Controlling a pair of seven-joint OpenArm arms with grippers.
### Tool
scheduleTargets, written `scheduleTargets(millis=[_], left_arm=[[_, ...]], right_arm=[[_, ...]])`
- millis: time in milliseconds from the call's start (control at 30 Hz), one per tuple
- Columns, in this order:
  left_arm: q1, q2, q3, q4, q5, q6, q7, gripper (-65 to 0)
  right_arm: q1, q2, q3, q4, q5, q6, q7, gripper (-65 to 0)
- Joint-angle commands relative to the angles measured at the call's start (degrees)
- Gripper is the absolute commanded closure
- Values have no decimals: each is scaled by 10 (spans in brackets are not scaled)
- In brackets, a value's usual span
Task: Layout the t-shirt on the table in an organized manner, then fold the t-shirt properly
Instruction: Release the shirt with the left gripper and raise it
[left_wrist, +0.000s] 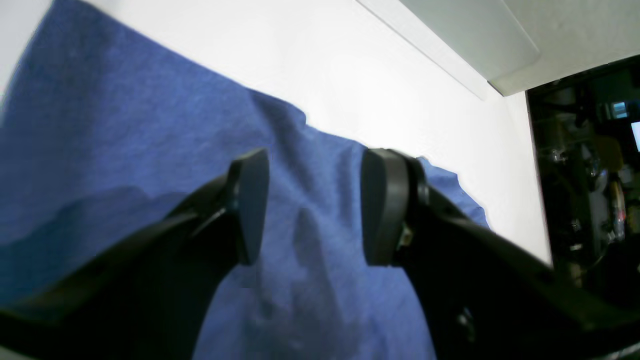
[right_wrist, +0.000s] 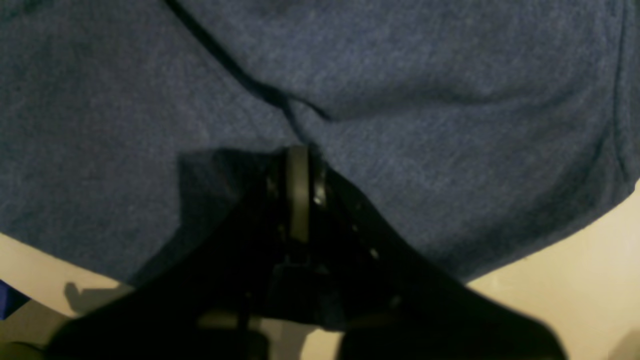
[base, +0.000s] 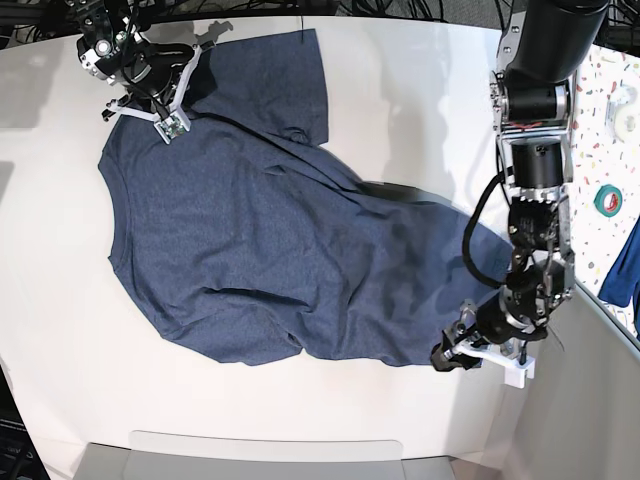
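Note:
The dark navy t-shirt (base: 260, 240) lies spread over the white table (base: 400, 80), creased through the middle, one sleeve toward the back. My left gripper (base: 440, 357) hovers at the shirt's near right corner. In the left wrist view it (left_wrist: 315, 205) is open, its pads wide apart over the t-shirt (left_wrist: 100, 150), nothing pinched, table (left_wrist: 350, 75) beyond. My right gripper (base: 150, 100) is at the shirt's far left shoulder. In the right wrist view it (right_wrist: 298, 165) is shut, and a crease in the t-shirt (right_wrist: 450, 125) runs into its tips; bare table (right_wrist: 575, 280) shows below.
A speckled side surface (base: 620, 110) at the right edge carries a roll of tape (base: 607, 198) and a bright blue cloth (base: 625, 270). A grey panel (base: 270, 455) lies along the table's near edge. Bare tabletop surrounds the shirt.

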Motion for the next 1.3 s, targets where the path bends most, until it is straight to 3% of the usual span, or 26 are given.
scheduleTargets(millis=[0,267,533,633,767,833,1000,1100,1267], left_arm=[[-8,-25,-21,30,-26,-3,4,-292],[95,-40,-194,161,-89,-2,129,-274],[224,-38,-285,234,-120,-5,182,-272],[286,-38,-292,263,-161,-5,182,-272],[344,-37,-287,269,-201,-2,182,-271],[373,-20,-286,269,-202,-2,182,-271],[402,23,-285,269,-180,-4,182,-271],[407,26,-248,269,-181,-6,182,-271],[406,26,-176,269,-182,-7,175,-271]], right_arm=[[-4,7,3,11,-9,-2,-21,-12],[6,-9,61,25,26,0,-21,-58],[41,-9,133,24,182,0,-25,-59],[52,-9,176,24,261,0,-25,-59],[75,-9,213,24,328,0,-25,-59],[93,-9,228,24,350,0,-25,-59],[149,-10,233,21,352,-3,-25,-59],[176,-30,232,17,349,-4,-25,-59],[198,-58,231,-9,289,-4,-25,-59]])
